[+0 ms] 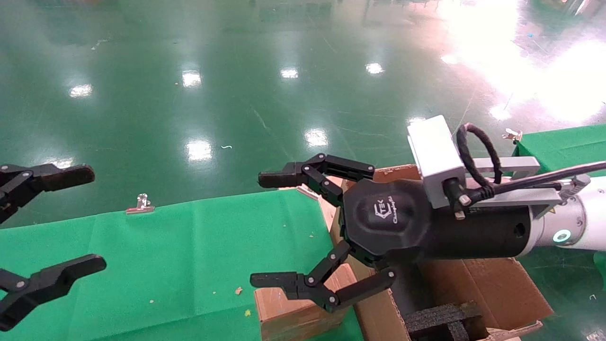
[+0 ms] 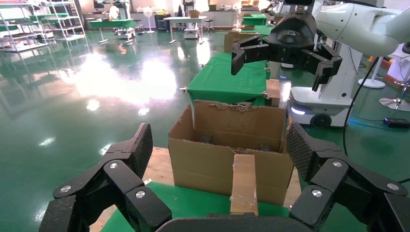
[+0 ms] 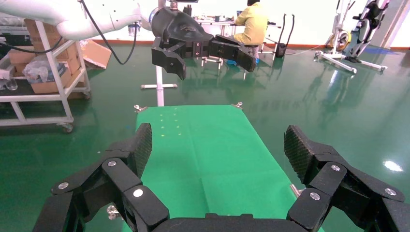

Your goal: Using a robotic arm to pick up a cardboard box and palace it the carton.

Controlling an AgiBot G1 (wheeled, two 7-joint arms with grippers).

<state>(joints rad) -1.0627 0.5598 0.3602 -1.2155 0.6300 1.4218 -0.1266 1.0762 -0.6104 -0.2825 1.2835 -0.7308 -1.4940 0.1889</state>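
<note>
Under your right gripper (image 1: 267, 229) lies the broad green cloth-covered table (image 1: 165, 255), which stretches away from its fingertips toward the left gripper (image 1: 92, 220). Beneath and behind the right gripper's palm you have the large brown corrugated carton (image 1: 497, 284) with ragged flaps, a black foam block (image 1: 440, 317) lying inside it. The white robotic arm (image 1: 577, 227) with the green light ring reaches in from the right, carrying a grey camera block (image 1: 433, 151) with a looped black cable above the wrist. Your right gripper hangs above the carton's near flap with its black claw fingers spread wide and nothing between them. The small flat brown cardboard box (image 1: 293, 308) sits on the cloth just below the gripper's lower fingertip, beside the carton's wall; from the left wrist it shows end-on, standing against the carton. Your left gripper waits at the table's far left, fingers likewise spread and empty. A small metal clip (image 1: 140, 204) grips the cloth's far edge, between the two grippers.
</note>
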